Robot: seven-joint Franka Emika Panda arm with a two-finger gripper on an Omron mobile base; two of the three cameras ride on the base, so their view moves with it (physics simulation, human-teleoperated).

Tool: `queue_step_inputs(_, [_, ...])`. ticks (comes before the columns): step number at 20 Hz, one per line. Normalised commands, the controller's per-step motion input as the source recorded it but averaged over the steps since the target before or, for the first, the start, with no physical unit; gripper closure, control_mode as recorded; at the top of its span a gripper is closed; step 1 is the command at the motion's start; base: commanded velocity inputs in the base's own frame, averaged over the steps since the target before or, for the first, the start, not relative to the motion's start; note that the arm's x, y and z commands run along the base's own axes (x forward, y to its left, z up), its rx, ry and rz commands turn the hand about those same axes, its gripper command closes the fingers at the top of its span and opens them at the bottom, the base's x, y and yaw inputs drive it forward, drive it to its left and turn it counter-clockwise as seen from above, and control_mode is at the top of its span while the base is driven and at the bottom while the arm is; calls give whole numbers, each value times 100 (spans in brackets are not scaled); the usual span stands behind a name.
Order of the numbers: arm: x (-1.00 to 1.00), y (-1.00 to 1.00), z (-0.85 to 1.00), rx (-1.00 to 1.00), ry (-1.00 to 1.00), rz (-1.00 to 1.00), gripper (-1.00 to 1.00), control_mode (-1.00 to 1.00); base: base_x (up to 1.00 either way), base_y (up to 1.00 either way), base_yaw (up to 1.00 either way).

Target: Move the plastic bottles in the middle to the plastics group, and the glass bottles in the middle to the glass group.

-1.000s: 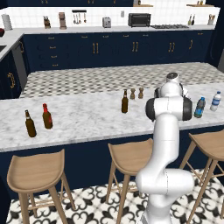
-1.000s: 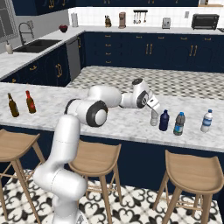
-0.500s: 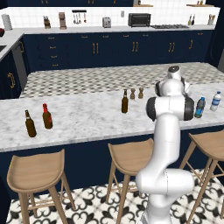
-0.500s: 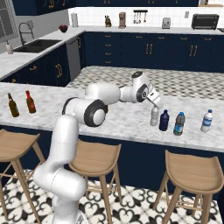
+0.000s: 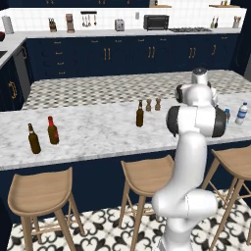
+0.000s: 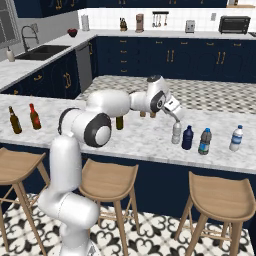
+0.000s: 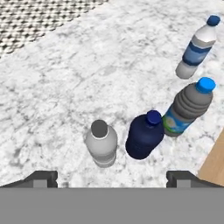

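Your gripper (image 7: 111, 177) hangs above the grey bottle (image 7: 101, 143), fingers spread wide w/ nothing between them, so it looks set down: upright on the marble counter (image 7: 57, 87), just beside the navy bottle (image 7: 143, 135). Both sit next to the plastics group, i.e. the dark ribbed bottle (image 7: 189, 106) and the clear bottle (image 7: 197, 47). Smooth rounded plastic, capped. The brown beer bottle (image 5: 139, 114), slim and long-necked, stands mid-counter, well apart from the glass pair (image 5: 43, 134); prob. your next job.

In the left base view, the arm (image 5: 196, 122) hides the grey bottle (image 7: 101, 143).
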Motion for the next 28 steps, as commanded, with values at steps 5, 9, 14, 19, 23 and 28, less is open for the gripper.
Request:
queue_step_inputs(5, [-32, 47, 35, -2, 0, 22, -100, -100, 0, 0, 0])
queue_step_inputs(9, [-27, 46, 53, -3, 3, 27, -100, -100, 0, 0, 0])
queue_step_inputs(14, [-33, 68, 15, 0, 0, 19, -100, -100, 0, 0, 0])
queue_step_inputs(19, [-67, 74, 0, 0, -3, 15, -100, -100, 0, 0, 0])
queue_step_inputs(23, [-29, 89, 0, 0, 0, 15, -100, -100, 0, 0, 0])
queue_step_inputs(28, [-1, 77, 14, 0, 1, 14, -100, -100, 0, 0, 0])
